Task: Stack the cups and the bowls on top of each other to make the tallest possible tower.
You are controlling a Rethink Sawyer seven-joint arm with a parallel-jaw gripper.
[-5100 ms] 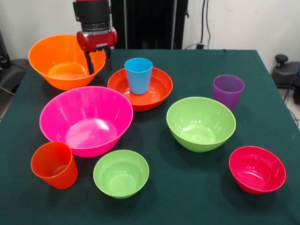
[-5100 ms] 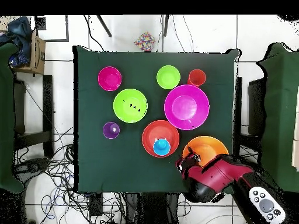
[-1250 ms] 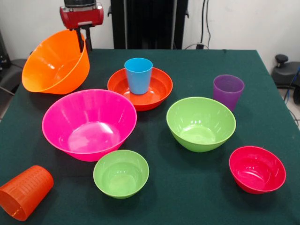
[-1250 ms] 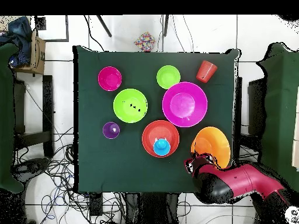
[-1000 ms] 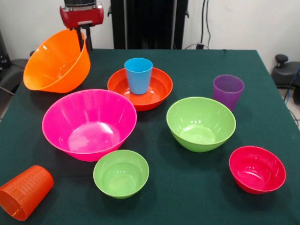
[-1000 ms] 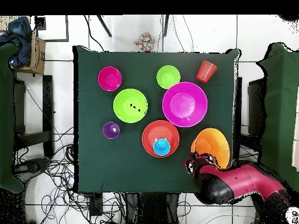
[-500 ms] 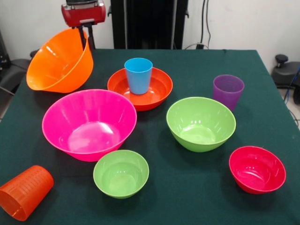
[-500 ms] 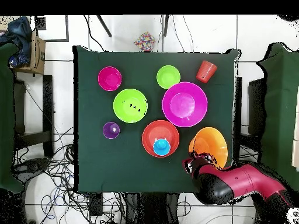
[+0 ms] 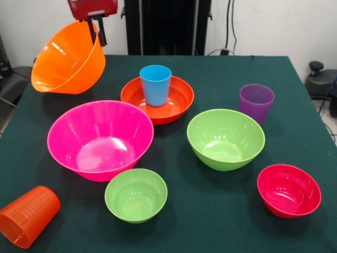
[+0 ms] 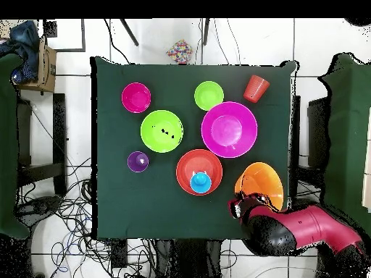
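My gripper (image 9: 97, 31) is shut on the rim of the large orange bowl (image 9: 67, 59), which hangs tilted above the table's back left corner; overhead, the gripper (image 10: 243, 205) is at the edge of that bowl (image 10: 262, 184). A blue cup (image 9: 156, 84) stands upright in the shallow red-orange bowl (image 9: 176, 103). The large pink bowl (image 9: 99, 140) sits in front of them. A medium green bowl (image 9: 225, 139), a small green bowl (image 9: 136, 195), a crimson bowl (image 9: 288, 191) and a purple cup (image 9: 256, 102) stand apart. An orange cup (image 9: 26, 216) lies on its side.
The green tablecloth (image 9: 210, 221) covers the whole table. The orange cup lies close to the table's front left corner. Cables, chairs and a cardboard box (image 10: 43, 61) lie on the floor around the table.
The gripper has closed on the orange bowl's rim and is lifting it, tilted, up and slightly right. Since five seconds ago the orange cup has toppled toward the corner.
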